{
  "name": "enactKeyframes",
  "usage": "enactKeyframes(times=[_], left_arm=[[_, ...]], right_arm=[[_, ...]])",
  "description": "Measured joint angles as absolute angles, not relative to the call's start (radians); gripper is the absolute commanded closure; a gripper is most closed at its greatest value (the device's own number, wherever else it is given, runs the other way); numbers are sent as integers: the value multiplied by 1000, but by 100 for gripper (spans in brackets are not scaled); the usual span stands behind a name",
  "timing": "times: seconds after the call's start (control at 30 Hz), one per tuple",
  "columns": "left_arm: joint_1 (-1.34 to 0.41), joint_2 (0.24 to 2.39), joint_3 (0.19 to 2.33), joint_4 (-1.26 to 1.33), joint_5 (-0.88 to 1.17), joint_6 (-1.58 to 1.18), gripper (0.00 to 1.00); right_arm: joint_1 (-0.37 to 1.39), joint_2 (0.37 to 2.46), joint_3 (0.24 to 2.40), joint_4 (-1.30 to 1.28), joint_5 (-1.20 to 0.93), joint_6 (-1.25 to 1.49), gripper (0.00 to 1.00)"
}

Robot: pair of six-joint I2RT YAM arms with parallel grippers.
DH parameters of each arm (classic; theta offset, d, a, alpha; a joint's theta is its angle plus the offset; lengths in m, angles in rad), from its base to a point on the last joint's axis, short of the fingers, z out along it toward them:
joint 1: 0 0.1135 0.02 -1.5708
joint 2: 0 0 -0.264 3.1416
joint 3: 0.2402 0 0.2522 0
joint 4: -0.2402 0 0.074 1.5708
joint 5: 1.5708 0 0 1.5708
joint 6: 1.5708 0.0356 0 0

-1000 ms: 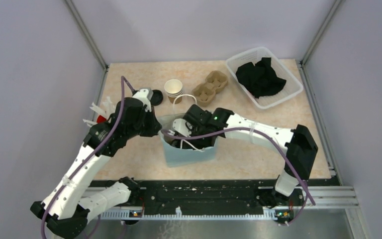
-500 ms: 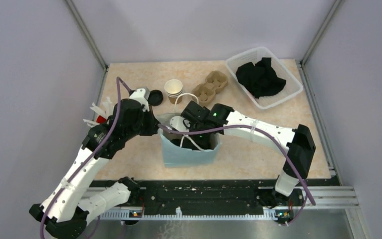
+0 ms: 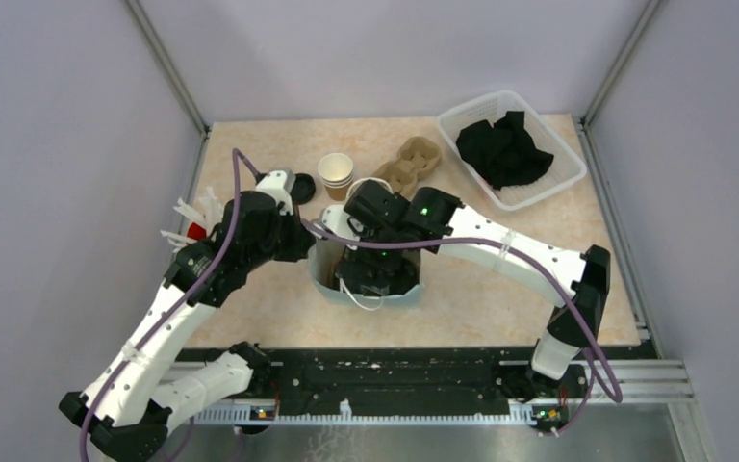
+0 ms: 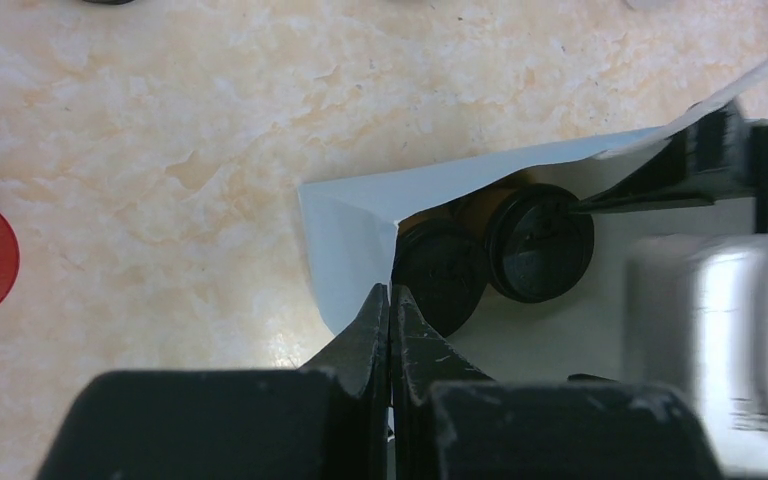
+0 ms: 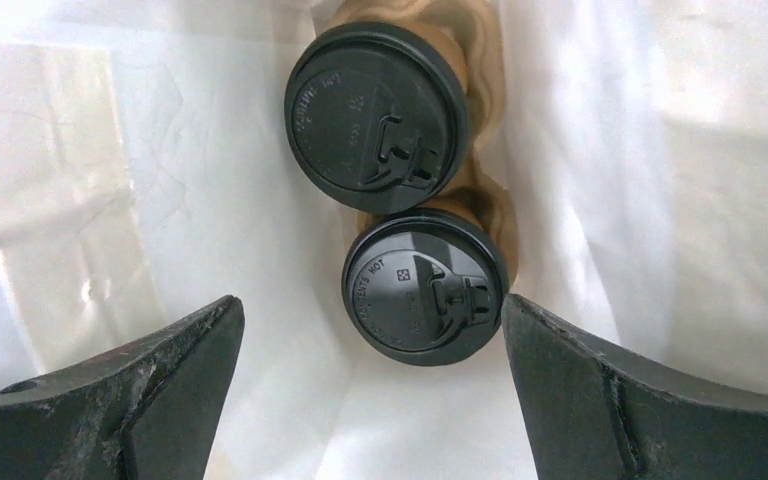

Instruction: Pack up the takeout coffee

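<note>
Two takeout coffee cups with black lids [image 5: 375,115] [image 5: 423,285] stand side by side in a brown cardboard carrier [image 5: 482,60] at the bottom of a pale paper bag [image 3: 327,274]. My right gripper [image 5: 370,300] hangs inside the bag above the nearer cup, jaws wide open and touching neither cup. In the left wrist view both lids [image 4: 442,275] [image 4: 540,240] show through the bag's mouth. My left gripper [image 4: 390,295] is shut on the bag's rim [image 4: 360,215] at its left corner.
Behind the bag stand a stack of open paper cups [image 3: 335,171], a loose black lid [image 3: 300,188] and a second cardboard carrier [image 3: 409,166]. A white basket [image 3: 550,188] of black cloth sits at the back right. A red cup [image 3: 195,229] stands by the left wall.
My right gripper has opened wide and risen off the cups, which stay in the bag. The bag now stands more upright. My left gripper keeps its hold on the rim.
</note>
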State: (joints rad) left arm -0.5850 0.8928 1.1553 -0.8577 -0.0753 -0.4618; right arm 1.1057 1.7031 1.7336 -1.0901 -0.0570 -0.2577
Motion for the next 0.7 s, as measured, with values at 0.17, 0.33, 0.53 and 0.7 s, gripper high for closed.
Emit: enactKeyframes(times=[0.17,0.33,0.53,0.7], left_arm=[[-585,905,1155,-849,-77,-461,97],[-585,925,1156,-839,-81,-457,85],[-585,956,1176,-859,-95,-457,42],[-585,974,1278,-935,-93,-473,22]], right_arm=[[1110,1700,1832,-1139,-10,-162,1],[1113,1662,1882,-1168,24,-84,1],[1118,1652,2007,-1248,136,-5,1],[1117,1644,2156,-1281,293,73,1]])
